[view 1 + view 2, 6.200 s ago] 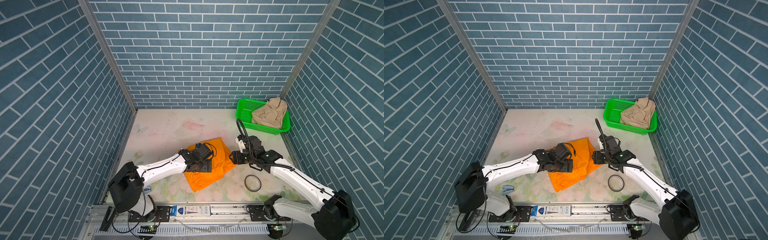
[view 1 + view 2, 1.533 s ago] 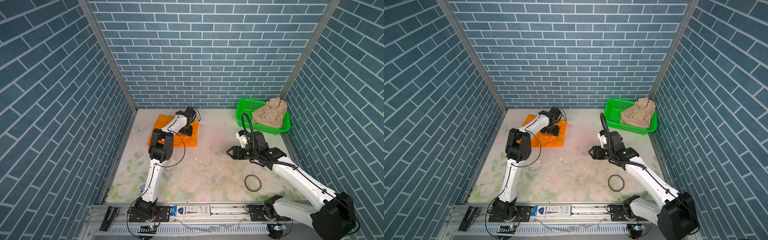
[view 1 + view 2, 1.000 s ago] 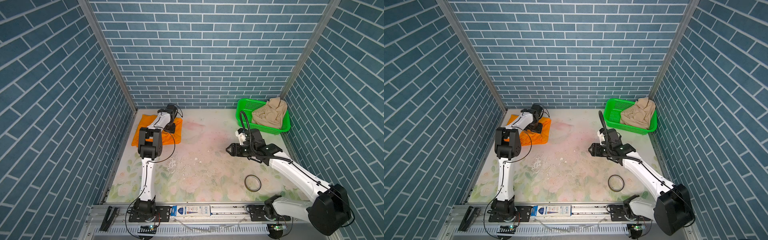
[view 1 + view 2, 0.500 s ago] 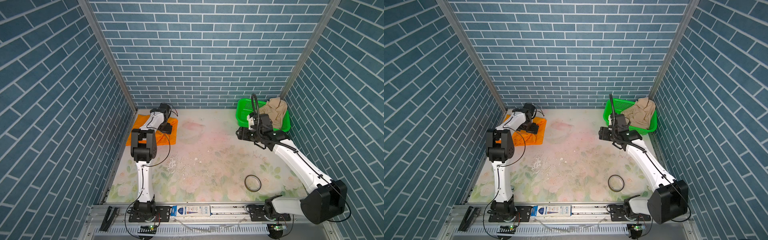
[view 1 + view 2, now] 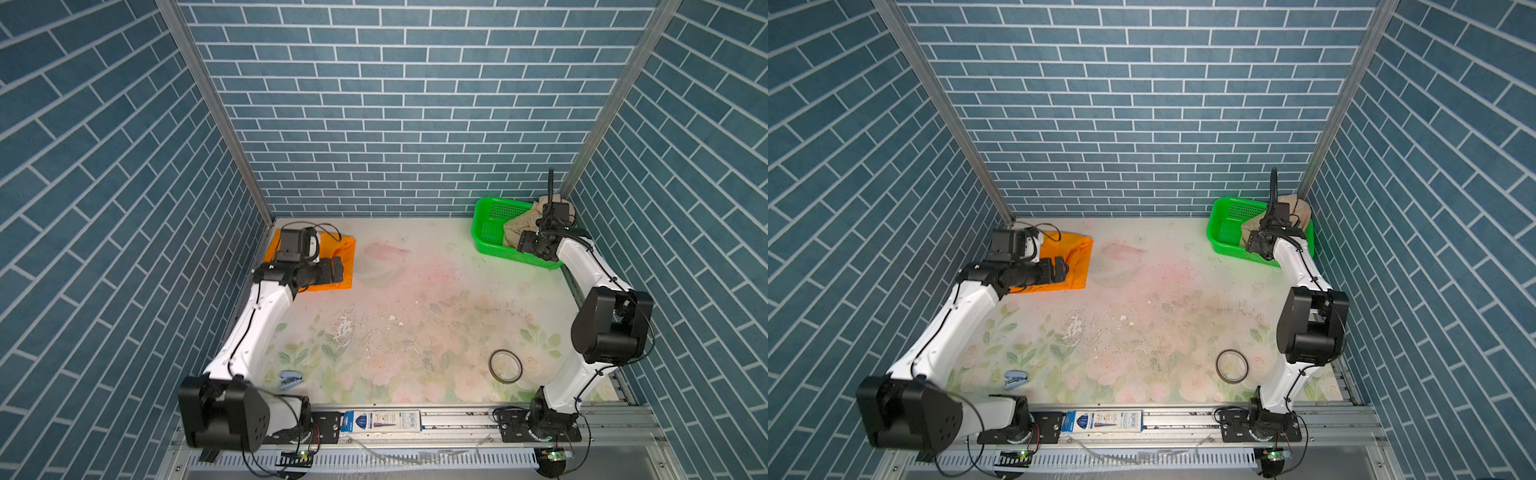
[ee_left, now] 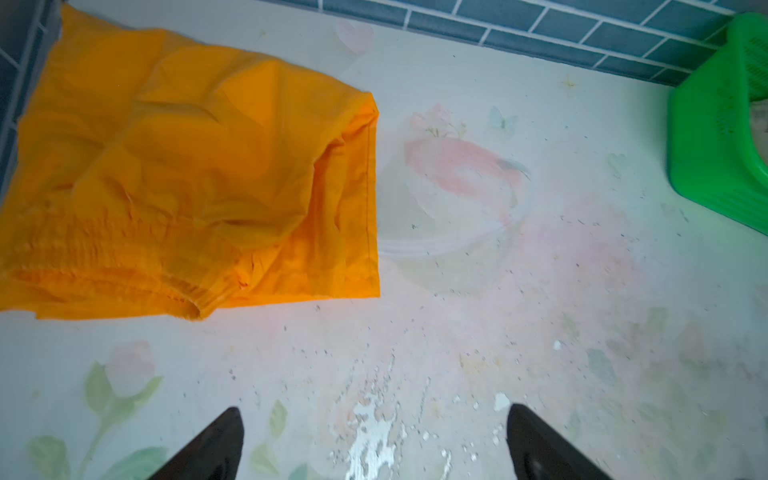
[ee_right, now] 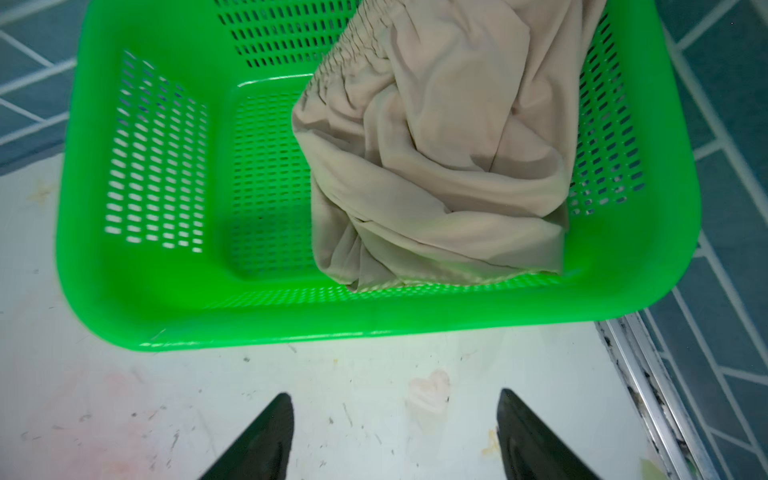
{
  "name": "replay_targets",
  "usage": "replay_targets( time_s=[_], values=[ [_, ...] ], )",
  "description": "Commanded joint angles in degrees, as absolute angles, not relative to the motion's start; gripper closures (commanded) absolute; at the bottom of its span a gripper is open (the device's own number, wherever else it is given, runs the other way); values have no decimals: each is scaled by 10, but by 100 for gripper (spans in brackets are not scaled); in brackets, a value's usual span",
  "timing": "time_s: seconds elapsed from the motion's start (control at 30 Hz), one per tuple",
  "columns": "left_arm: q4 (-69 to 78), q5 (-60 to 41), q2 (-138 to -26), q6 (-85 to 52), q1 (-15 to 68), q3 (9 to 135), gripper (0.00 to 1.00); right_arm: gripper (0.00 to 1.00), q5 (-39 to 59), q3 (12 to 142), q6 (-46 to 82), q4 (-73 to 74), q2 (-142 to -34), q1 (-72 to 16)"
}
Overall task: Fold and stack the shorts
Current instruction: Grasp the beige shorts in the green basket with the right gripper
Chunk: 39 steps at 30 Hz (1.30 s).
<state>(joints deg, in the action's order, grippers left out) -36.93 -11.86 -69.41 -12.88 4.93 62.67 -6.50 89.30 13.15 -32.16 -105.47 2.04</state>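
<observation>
Right end effector [image 7: 392, 395] reached basket [image 7: 124, 291], wide; left end effector [image 6: 374, 410] wide (orange shorts [image 5: 347, 253] half-hidden).

One pair of shorts [image 5: 347, 252] lies on the table [image 5: 415, 316] in the far left corner, by my left gripper [image 6: 374, 411]; the second pair [image 5: 518, 224] sits in the basket [image 5: 482, 226] at far right, by my right gripper [image 7: 395, 397]. A ring [image 5: 505, 365] lies near right.

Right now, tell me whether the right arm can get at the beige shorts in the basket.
Probably yes. The right gripper hangs open just short of the green basket, and the beige shorts lie uncovered inside; only its near rim stands between.
</observation>
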Motion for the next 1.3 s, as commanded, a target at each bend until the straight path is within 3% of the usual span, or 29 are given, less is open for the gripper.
replay_targets(
  time_s=[0.0,0.3,0.67,0.77,0.93,1.0,1.27],
  values=[
    [-337,-167,-627,-159,53,584,0,22,-100,942,84,-304,-1092,24],
    [-398,-140,-548,-133,53,551,0,20,-83,1016,60,-318,-1205,52],
    [-421,-98,-565,-153,53,571,0,20,-12,1084,56,-326,-1314,60],
    [-411,-62,-546,-170,53,567,0,31,7,1094,57,-323,-1332,60],
    [-388,-78,-541,-163,53,560,0,94,72,1065,63,-269,-1306,60],
    [-389,-86,-553,-160,53,559,0,100,81,1034,75,-228,-1274,60],
    [-370,-93,-547,-162,53,534,0,100,143,897,131,-72,-1112,57]
  ],
)
